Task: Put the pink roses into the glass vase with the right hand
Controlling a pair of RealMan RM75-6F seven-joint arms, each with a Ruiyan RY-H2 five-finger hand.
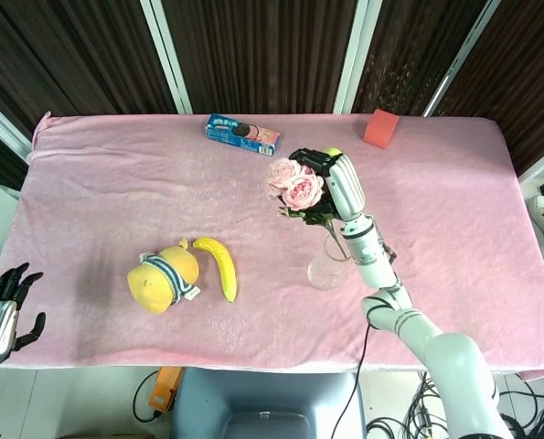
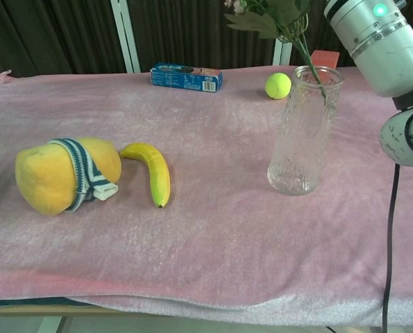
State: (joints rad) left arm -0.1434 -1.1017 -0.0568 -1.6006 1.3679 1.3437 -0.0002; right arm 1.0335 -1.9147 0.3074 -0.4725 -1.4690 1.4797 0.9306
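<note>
The pink roses (image 1: 294,186) hang above the glass vase (image 1: 325,267), gripped by my right hand (image 1: 332,177) just behind the blooms. In the chest view the green stem (image 2: 307,57) slants down through the mouth of the vase (image 2: 304,132), and its lower end is inside the glass. Leaves (image 2: 264,18) show at the top edge, the blooms mostly cut off. Only the right forearm (image 2: 375,40) shows there. My left hand (image 1: 3,309) hangs off the table's near left corner, fingers apart and holding nothing.
A yellow plush toy (image 2: 62,173) and a banana (image 2: 153,172) lie left of the vase. A blue box (image 2: 186,76) and a tennis ball (image 2: 277,85) sit toward the back, and a red block (image 1: 380,128) at the far edge.
</note>
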